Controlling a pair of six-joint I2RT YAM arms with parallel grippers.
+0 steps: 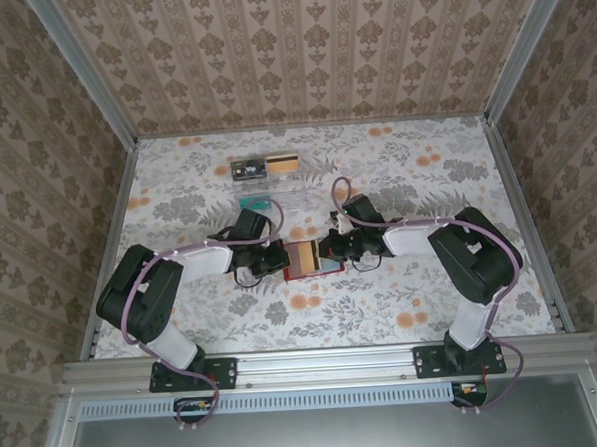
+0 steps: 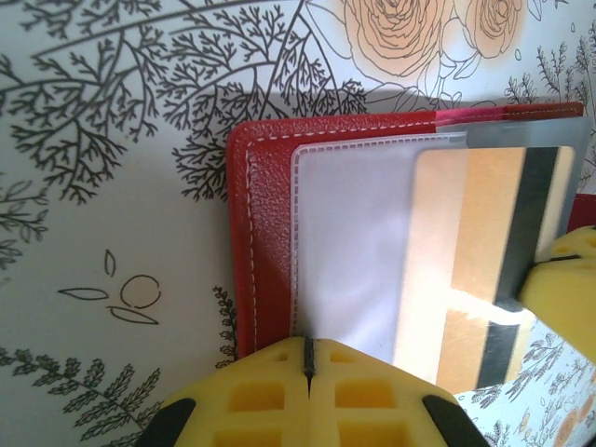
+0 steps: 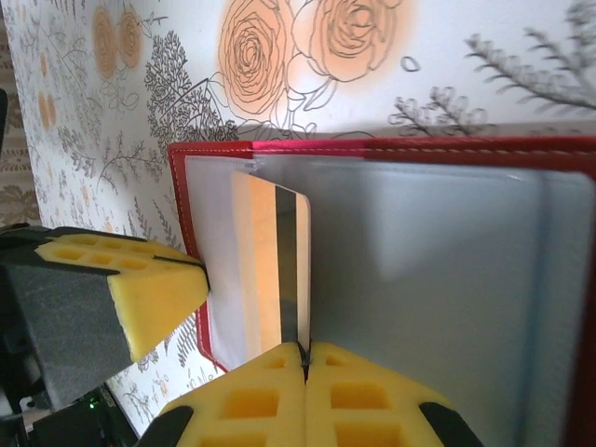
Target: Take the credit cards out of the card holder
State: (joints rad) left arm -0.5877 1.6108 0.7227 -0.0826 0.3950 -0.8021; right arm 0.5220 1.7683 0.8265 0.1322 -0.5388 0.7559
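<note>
1. Top view: the card holder (image 1: 306,261) lies open on the flowered table (image 1: 456,175), in the middle, between the two arms. The left gripper (image 1: 283,258) is at its left edge and the right gripper (image 1: 330,250) near its middle. How their fingers stand I cannot tell from here. Farther back stands a clear box (image 1: 277,200) with something greenish inside, too small to name. In the back part of the box lie two cards (image 1: 264,167).
2. Left wrist view: the yellow fingers (image 2: 372,400) of the left gripper (image 2: 307,346) are pressed together with no gap and pinch the edge of the holder's pale inner pocket. A gold credit card (image 2: 484,251) with a black stripe sits partly in this pocket and partly out.
3. Right wrist view: the right gripper (image 3: 304,349) has its fingers (image 3: 372,400) closed tight on the striped edge of the credit card (image 3: 270,270). The card holder (image 3: 372,145) shows a red rim and a grey-blue inside.
</note>
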